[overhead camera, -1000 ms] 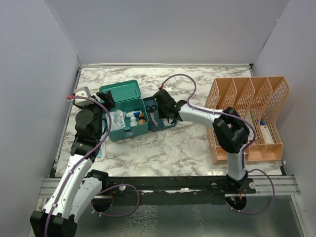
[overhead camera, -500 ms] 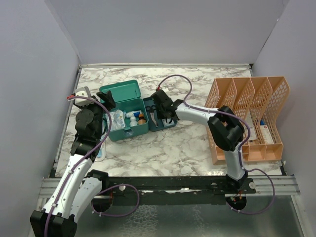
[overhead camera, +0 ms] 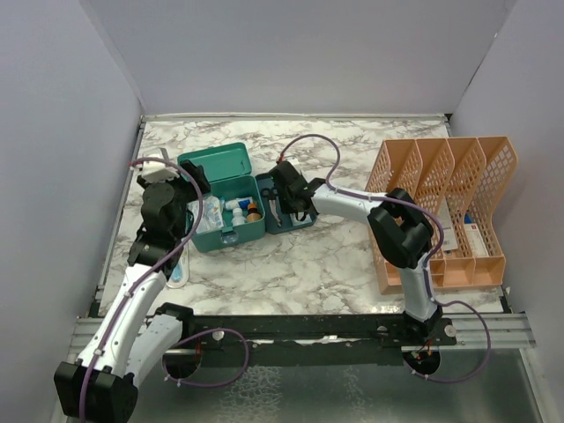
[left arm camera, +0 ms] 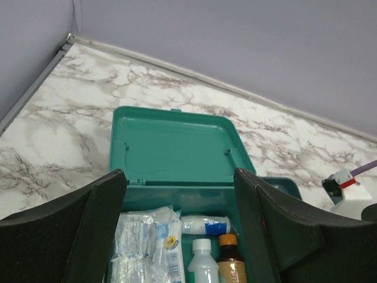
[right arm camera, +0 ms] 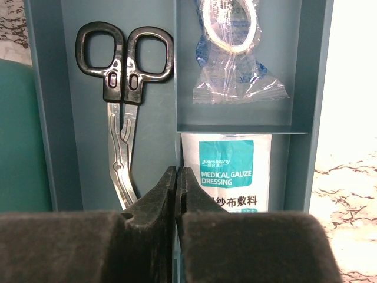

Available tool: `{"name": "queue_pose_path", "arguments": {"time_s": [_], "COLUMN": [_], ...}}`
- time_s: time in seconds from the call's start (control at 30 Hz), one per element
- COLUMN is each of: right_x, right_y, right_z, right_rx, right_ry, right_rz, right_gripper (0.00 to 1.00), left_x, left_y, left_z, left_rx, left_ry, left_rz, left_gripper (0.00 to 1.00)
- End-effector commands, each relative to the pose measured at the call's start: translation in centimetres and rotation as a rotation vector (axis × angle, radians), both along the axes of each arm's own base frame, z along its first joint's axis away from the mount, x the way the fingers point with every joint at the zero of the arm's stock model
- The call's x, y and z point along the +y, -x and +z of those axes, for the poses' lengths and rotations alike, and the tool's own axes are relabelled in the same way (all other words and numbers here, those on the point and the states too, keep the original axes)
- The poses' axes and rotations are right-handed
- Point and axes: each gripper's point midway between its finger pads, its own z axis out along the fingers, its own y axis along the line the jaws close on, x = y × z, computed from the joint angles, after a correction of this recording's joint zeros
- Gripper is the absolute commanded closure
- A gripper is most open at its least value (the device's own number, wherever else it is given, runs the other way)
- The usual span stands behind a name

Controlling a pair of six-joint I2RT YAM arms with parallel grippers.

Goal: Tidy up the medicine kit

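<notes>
Evidently the right pincer pinches the insert tray by its divider, which runs straight ahead, while the open medicine kit lies just to its left, before the spread left pincer.

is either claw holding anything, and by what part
Left claw open, holding nothing. Right claw shut at the insert tray divider; an actual pinch cannot be told.

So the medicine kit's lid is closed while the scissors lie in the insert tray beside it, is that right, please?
Not quite: the lid of the medicine kit is open, as the left wrist view shows, with bottles visible inside. The scissors do lie in the insert tray beside it.
</notes>
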Motion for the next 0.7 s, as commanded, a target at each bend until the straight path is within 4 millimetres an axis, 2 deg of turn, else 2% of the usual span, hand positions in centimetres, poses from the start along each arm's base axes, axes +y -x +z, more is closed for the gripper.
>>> {"name": "queue_pose_path", "arguments": {"time_s": [0.0,0.17,0.43,0.5,0.57,0.67], "right_x": [-0.9,-2.2,-3.8,-4.0,-4.1,-4.3], "right_y": [-0.8,-0.8,-0.5,-0.4,-0.4,-0.5], "right_z": [1.0,2.7,3.6,3.8,4.1,4.6], "right_rx": [-0.071,-0.125,-0.142,-0.145,-0.149,-0.153], "right_ry": [0.008,-0.006,-0.015,-0.019,-0.025,-0.032], "right_rz": [-0.031,-0.054,-0.057,-0.055,-0.055,-0.059], "right_gripper": [0.99,0.99,0.99,0.99,0.99,0.99], "left_x": [0.1,2.2,4.9,4.6,4.1,3.5], "left_y": [0.0,0.3,1.3,1.5,1.5,1.1], "left_z": [-2.5,-6.8,-12.0,-13.5,-14.6,-15.2], "left_rx": [0.197,0.467,0.675,0.721,0.748,0.755], "left_ry": [-0.012,-0.069,-0.014,0.010,0.021,0.008], "left_rz": [0.017,0.111,0.172,0.142,0.105,0.050], "left_gripper": [0.22,0.21,0.24,0.28,0.37,0.51]}}
